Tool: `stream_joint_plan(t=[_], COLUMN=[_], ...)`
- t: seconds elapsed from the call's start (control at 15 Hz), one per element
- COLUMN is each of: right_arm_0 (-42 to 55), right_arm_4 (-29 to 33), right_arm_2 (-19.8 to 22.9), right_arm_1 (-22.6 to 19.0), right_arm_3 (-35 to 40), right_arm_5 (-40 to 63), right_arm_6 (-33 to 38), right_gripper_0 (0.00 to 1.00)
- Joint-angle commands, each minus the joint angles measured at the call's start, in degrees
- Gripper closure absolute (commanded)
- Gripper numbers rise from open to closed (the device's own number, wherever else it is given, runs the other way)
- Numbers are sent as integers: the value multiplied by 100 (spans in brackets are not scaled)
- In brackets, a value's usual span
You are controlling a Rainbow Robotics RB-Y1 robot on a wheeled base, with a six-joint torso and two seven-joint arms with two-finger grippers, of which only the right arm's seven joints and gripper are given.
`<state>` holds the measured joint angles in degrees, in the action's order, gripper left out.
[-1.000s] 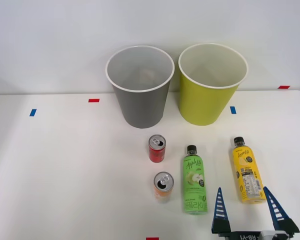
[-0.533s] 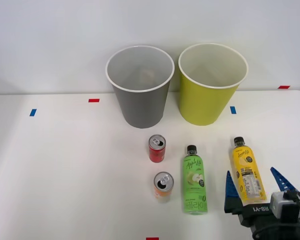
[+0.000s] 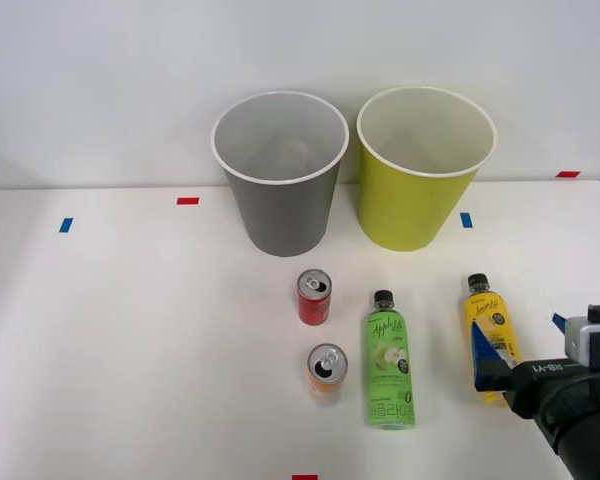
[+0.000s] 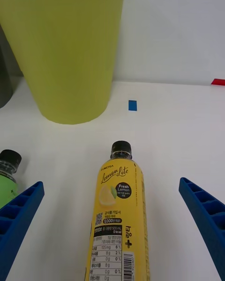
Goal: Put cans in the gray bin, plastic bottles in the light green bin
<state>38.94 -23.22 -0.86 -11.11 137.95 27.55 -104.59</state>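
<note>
Straddling the yellow-label bottle [image 4: 119, 215] lying on the table [image 3: 130, 330], the right gripper [image 4: 112, 243] has its fingers spread wide, gripping nothing; the light green bin [image 3: 420, 170] stands beyond.

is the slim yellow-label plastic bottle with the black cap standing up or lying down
Lying down: the slim yellow-label plastic bottle rests flat on the white table, black cap toward the bins, between the open right gripper's fingers.

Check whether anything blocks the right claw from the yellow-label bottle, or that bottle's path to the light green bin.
Nothing visible does. The open right claw straddles the yellow-label bottle, which lies flat on bare table. Only a small blue tape mark lies flat between it and the light green bin.
</note>
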Motion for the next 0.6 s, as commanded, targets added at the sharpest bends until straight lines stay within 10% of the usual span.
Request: stream_joint_plan(t=[0.07,0.6], right_arm_0=[-686,-2101], right_arm_4=[371,1250], right_arm_2=[350,253], right_arm_1=[4,-664], right_arm_3=[373,408], right_arm_5=[1622,4637], right_arm_6=[633,2523], right_gripper_0=[0,0])
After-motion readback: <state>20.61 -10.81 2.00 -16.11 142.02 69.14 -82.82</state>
